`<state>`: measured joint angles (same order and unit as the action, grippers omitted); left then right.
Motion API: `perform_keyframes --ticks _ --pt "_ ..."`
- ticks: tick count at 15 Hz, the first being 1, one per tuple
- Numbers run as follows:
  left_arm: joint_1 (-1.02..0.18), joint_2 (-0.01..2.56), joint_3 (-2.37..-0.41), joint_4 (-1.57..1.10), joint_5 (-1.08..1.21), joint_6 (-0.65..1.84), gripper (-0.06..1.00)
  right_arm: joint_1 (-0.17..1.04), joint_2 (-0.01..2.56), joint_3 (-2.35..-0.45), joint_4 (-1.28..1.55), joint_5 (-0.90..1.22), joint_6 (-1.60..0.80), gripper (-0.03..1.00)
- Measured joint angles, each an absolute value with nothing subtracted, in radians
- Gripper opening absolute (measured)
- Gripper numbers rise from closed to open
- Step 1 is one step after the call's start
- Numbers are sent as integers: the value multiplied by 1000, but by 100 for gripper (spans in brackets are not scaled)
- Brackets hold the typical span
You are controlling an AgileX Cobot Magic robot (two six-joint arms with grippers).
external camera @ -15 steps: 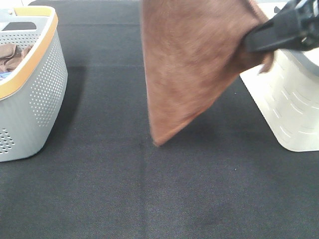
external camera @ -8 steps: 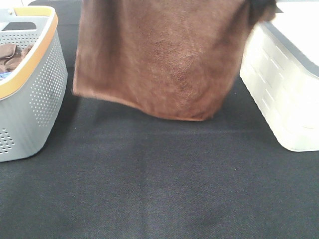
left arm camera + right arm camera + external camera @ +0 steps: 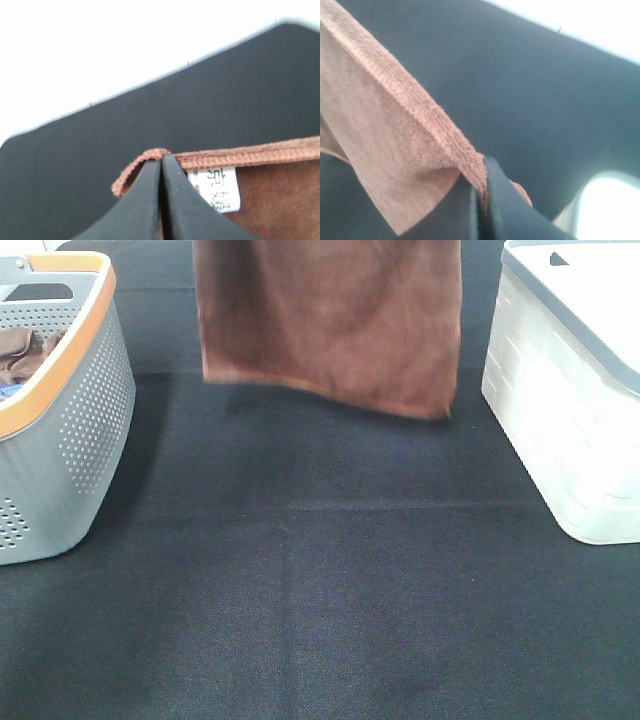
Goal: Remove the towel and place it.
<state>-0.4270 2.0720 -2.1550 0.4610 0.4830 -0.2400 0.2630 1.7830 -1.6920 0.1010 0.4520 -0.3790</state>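
**Towel held spread above the table, a corner in each pair of jaws**

The towel [image 3: 330, 320] hangs as a flat, rust-brown sheet over the far middle of the black table [image 3: 320, 590]. Its top runs out past the upper edge of the high view, so neither arm shows there. Its lower hem slants a little, sitting lower on the right side of that view, and it looks clear of the table, with a faint shadow beneath its left end.

The towel hangs between two containers and touches neither. On the left stands a grey perforated basket [image 3: 70, 430] with an orange rim, and some brown cloth [image 3: 22, 352] shows inside it. On the right stands a white bin [image 3: 565, 430] with a grey rim.

In the left wrist view, the left jaws are pressed together on the stitched hem [image 3: 250, 156] at one corner of the towel. A small white tag [image 3: 216, 186] with printed characters (too blurred to read) sits just beside the dark fingers [image 3: 140, 205]. The hem bunches into a small loop where it leaves the grip.

In the right wrist view, the right jaws are likewise pinched shut on the towel's edge at another corner. The cloth falls away from them in a taut fold, with the black table behind it.
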Motion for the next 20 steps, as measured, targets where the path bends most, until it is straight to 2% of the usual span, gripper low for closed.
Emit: perform_keyframes --ticks 2,4,9,12,16,20 --pt "-394 2108 -2155 460 361 -295 0 264 1839 -1722 41 364 -379 0" --pt "-394 2141 -2155 426 441 -302 0 264 1880 -1723 29 413 -378 0" --pt "-420 2189 -2155 113 998 -221 0 264 1917 -1723 45 822 -276 0" --pt "-441 2211 -2155 34 1182 -199 0 264 1917 -1722 62 1017 -209 0" --pt "-461 2209 -2117 26 1204 -194 0 263 1917 -1670 118 1129 -195 0" --pt "-532 2134 -1855 21 1208 -193 0 263 1917 -1512 175 1190 -195 0"
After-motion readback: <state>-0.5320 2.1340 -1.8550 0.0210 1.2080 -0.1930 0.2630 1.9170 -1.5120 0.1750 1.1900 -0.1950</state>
